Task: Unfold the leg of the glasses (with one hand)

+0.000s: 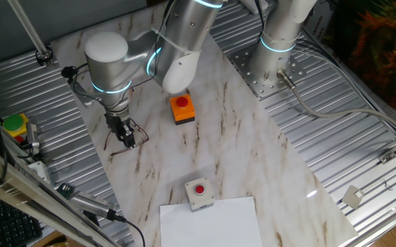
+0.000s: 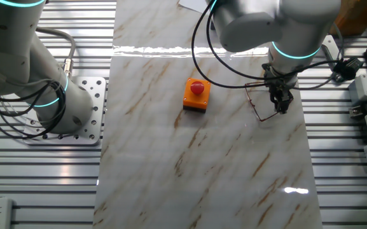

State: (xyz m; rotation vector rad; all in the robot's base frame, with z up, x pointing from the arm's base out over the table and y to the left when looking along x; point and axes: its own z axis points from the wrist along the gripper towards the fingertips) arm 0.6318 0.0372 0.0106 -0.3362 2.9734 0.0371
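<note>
The claw [image 1: 126,135] is lowered onto the glasses [image 1: 121,143], which lie on the marble counter [image 1: 239,137] near its left edge in one fixed view. Its fingers [image 2: 281,102] appear open around the thin frame, though the grip cannot be told for sure. An orange box [image 1: 182,108] with a red button stands well apart, to the right.

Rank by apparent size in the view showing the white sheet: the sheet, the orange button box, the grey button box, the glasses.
1. White paper sheet, largest.
2. Thin dark wire-frame glasses, wider in outline, though partly hidden by the gripper.
3. Orange box with red button and grey box with red button: alike, unranked.
</note>
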